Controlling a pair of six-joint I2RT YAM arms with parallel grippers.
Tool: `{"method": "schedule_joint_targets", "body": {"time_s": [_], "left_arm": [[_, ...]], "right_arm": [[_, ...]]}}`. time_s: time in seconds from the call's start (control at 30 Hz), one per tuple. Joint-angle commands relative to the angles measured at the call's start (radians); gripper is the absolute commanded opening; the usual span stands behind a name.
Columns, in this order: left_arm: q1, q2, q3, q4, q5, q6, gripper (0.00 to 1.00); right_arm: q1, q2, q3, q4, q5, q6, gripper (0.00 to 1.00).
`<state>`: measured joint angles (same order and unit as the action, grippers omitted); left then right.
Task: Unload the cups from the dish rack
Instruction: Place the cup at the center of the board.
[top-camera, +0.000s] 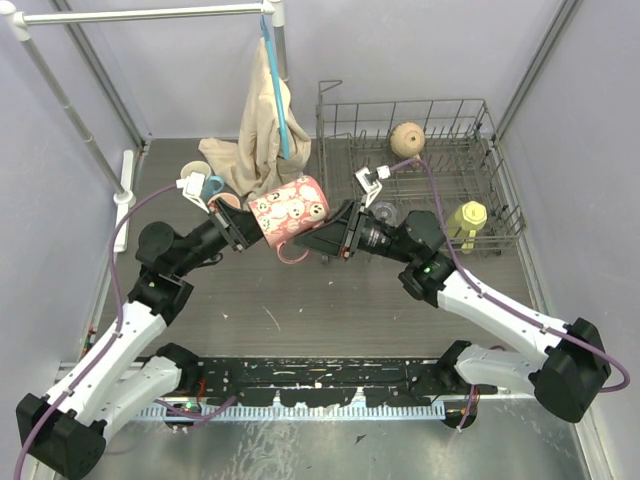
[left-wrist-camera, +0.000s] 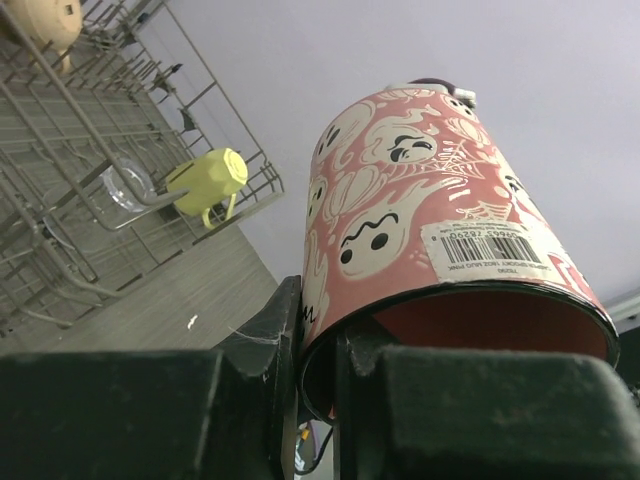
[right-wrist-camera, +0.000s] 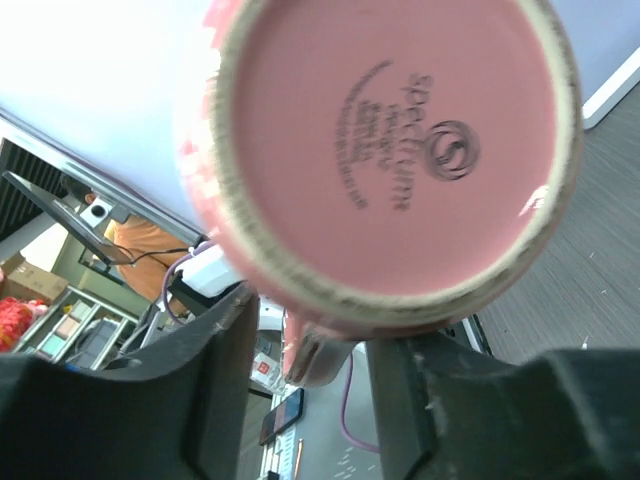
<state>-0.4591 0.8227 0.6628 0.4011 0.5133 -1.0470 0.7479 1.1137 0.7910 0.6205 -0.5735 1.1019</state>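
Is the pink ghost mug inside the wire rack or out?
Out. The pink mug is held sideways above the table, beside the dish rack.

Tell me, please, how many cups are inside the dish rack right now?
3: a tan mug at the back of the dish rack, a clear glass at its front left, and a yellow-green mug at its front right. The right arm may hide others.

The left hand (top-camera: 243, 226) grips the pink mug (top-camera: 290, 208), right hand (top-camera: 336, 236) alongside.
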Motion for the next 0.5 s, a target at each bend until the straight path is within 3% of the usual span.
{"method": "schedule_joint_targets", "body": {"time_s": [0.0,0.3,0.47], "left_arm": [[0.002,-0.041,0.068,-0.043,-0.026,0.006,0.0],[0.056,-0.073,0.119,-0.193,-0.042,0.06,0.0],[0.15,-0.1,0.257,-0.51,-0.085,0.212,0.0]], "right_arm": [[-0.014,-0.07,0.011,0.076,0.074,-0.096,0.56],[-0.035,-0.145,-0.032,-0.026,0.119,-0.158,0.74],[-0.053,-0.242,-0.047,-0.239,0.225,-0.268,0.76]]}}
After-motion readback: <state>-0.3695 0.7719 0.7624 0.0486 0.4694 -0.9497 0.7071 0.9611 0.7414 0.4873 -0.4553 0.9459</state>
